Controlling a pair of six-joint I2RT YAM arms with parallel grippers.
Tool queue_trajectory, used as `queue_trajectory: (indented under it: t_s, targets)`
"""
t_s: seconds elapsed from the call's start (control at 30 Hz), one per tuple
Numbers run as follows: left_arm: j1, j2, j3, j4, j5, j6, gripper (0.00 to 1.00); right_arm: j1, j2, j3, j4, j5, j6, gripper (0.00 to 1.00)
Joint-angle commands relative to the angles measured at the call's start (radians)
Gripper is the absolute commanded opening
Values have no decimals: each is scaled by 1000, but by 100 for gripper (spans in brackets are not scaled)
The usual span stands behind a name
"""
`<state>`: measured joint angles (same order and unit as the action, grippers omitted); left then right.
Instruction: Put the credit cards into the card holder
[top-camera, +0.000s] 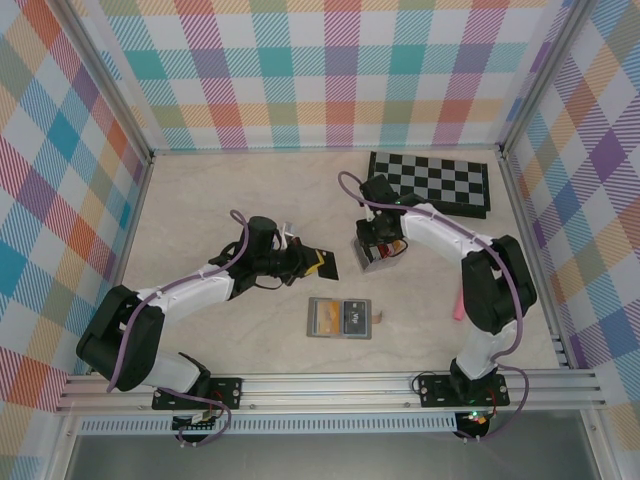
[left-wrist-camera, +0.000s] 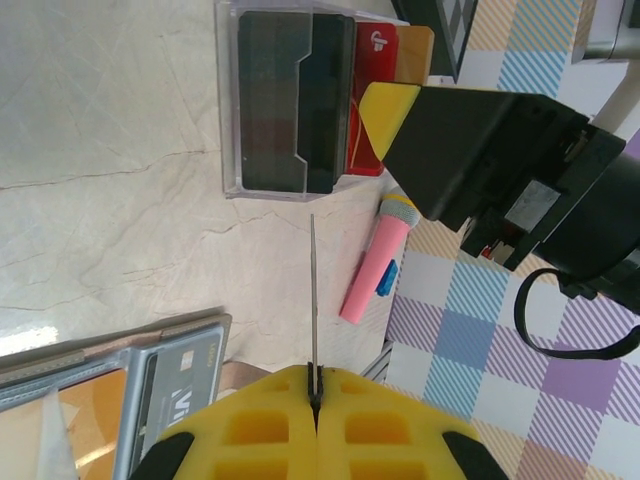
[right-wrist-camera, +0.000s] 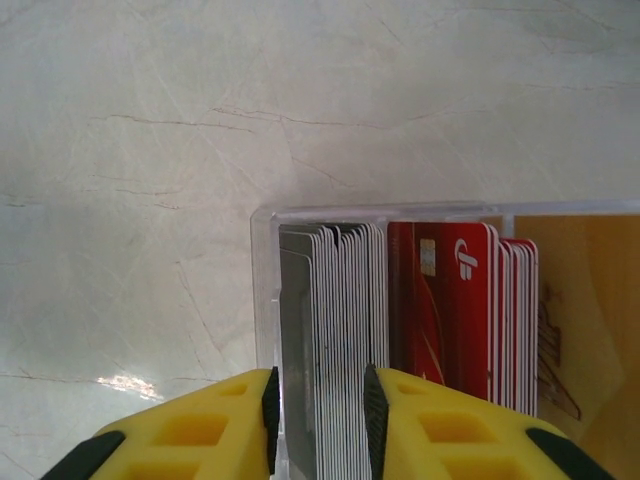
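The left gripper (top-camera: 305, 262) has its fingers pressed together on a black card (top-camera: 323, 264) with a yellow mark, holding it above the table (top-camera: 220, 210) just up and left of the card holder (top-camera: 322, 318). In the left wrist view this card (left-wrist-camera: 313, 290) shows edge-on as a thin line rising from between the closed yellow fingers (left-wrist-camera: 260, 430). The card holder lies flat and open on the table between the two arms, with a dark card (top-camera: 352, 320) already lying in it. The right gripper (top-camera: 378, 250) hangs over a clear rack (top-camera: 382, 264) of upright cards near a chessboard (top-camera: 430, 182). Its fingers (right-wrist-camera: 250, 420) are spread, standing to either side of a stack of pale cards (right-wrist-camera: 330, 330); whether they touch the stack I cannot tell. Red cards (right-wrist-camera: 450, 310) stand just beside that stack. A pink toy microphone lies by the right arm.
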<state>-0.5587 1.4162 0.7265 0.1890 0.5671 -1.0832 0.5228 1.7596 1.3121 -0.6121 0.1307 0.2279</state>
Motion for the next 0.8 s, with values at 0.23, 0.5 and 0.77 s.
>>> queue_trajectory:
  t_s: [0.23,0.5,0.77]
  targets:
    - [-22,-45,0,136,22,19,0,2,-330,-158,62,-376,366,39]
    - [-30,-94,-1,170,13,35,0,2,-471,-331,252,-564,600,46]
    - [-32,-94,6,200,25,27,0,2,-479,-371,359,-689,704,51]
